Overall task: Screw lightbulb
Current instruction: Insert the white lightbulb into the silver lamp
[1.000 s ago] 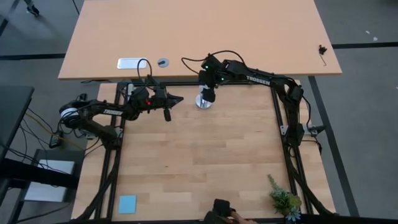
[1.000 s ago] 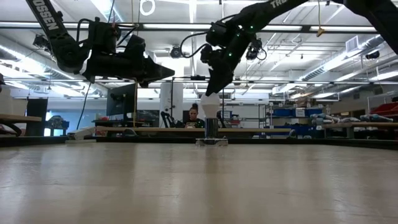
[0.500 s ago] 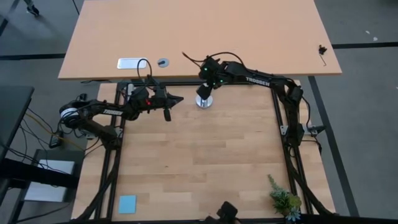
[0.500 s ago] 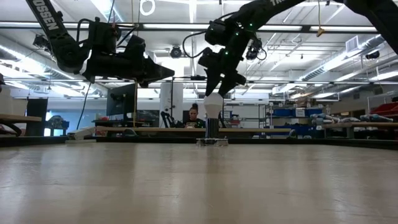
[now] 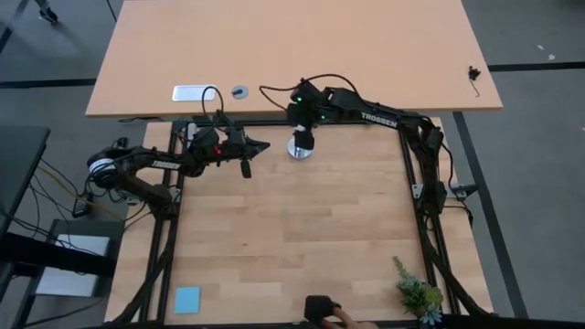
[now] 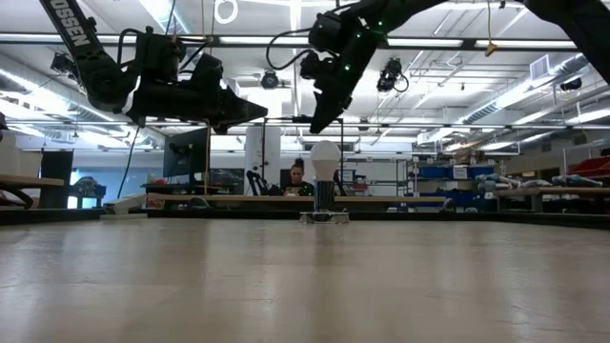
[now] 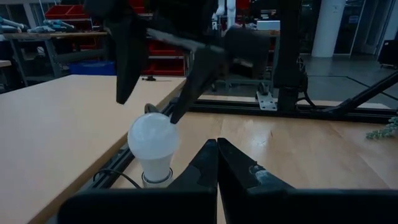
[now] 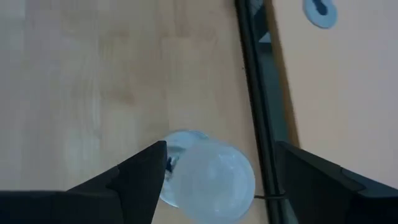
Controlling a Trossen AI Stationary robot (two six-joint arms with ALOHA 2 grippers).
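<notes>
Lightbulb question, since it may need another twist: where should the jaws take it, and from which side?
Grip the lightbulb around the widest part of its round white globe, coming straight down from above. It stands upright in the socket with the narrow neck low, and the right gripper hovers open just over it. The left gripper waits off to the side.

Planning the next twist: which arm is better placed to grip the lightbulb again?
The right. Its open right gripper hangs directly above the lightbulb, which stands upright in its socket. The left gripper is shut and waits off to the side.
</notes>
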